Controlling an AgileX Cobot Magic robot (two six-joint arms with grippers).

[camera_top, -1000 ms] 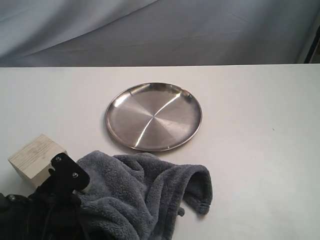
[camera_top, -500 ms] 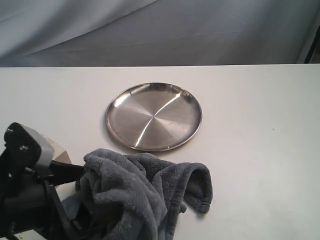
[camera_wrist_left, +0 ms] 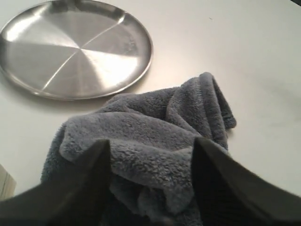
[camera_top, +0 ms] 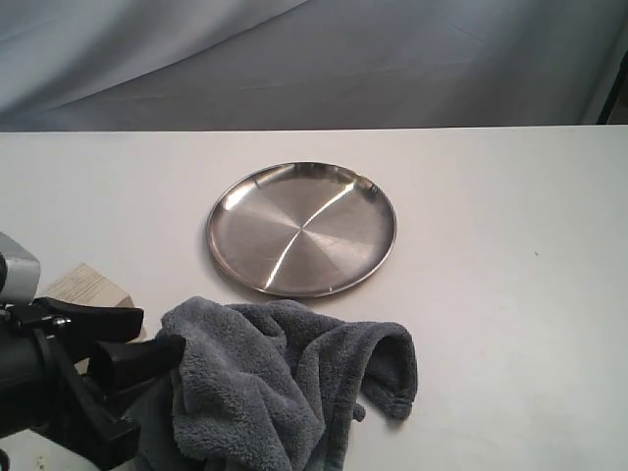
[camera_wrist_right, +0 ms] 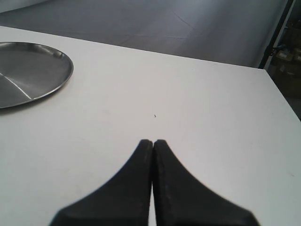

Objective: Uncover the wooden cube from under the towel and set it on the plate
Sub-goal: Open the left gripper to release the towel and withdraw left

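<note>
The dark grey towel [camera_top: 285, 378] lies crumpled at the table's front left, just in front of the steel plate [camera_top: 301, 229]. The pale wooden cube [camera_top: 86, 287] is uncovered, left of the towel, with only its top corner showing behind my left arm. My left gripper [camera_top: 157, 334] is open at the towel's left edge. In the left wrist view its jaws stand wide apart at the gripper [camera_wrist_left: 150, 143], with a fold of towel [camera_wrist_left: 155, 113] between them, the plate [camera_wrist_left: 75, 47] beyond, and a sliver of the cube [camera_wrist_left: 3, 181]. My right gripper [camera_wrist_right: 153, 141] is shut and holds nothing.
A grey cloth backdrop [camera_top: 314, 59] hangs behind the white table [camera_top: 510, 294]. In the right wrist view the plate [camera_wrist_right: 28, 70] lies off to one side, and the table's side edge [camera_wrist_right: 277, 94] runs near a dark gap.
My left arm has lifted and swung, and its fingers now point right at the towel's edge. It hides more of the cube. The towel's left side has bunched up slightly.
</note>
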